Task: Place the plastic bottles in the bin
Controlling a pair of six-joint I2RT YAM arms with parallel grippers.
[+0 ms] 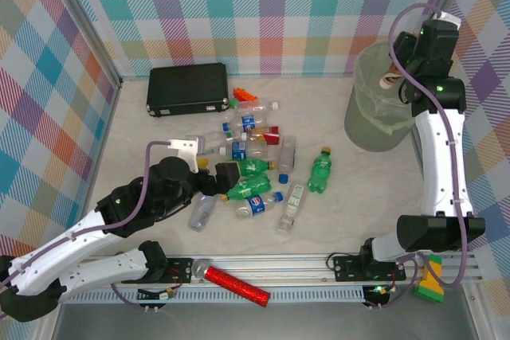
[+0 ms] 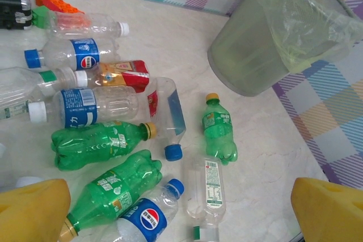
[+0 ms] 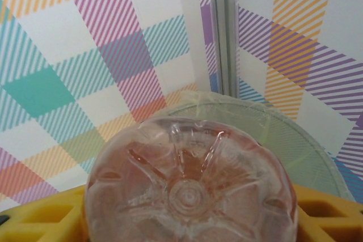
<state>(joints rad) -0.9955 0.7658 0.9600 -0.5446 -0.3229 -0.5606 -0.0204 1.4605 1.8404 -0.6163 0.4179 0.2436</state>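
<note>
1. At upper right of the overhead frame, the right claw [image 1: 394, 69] is gripping a clear bottle [image 3: 190, 191] above the bin [image 1: 374, 129].
2. Left claw [image 2: 180, 213] is hovering wide open over plastic bottles [image 2: 96, 143] lying on the worktop [image 1: 358, 209], centre frame.

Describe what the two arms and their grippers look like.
The left arm and right arm both have white shells on the long links and black joint housings, with small green lights at the joints. A thin purple cable loops loosely along each. The left gripper and right gripper have blocky yellow fingers.
</note>
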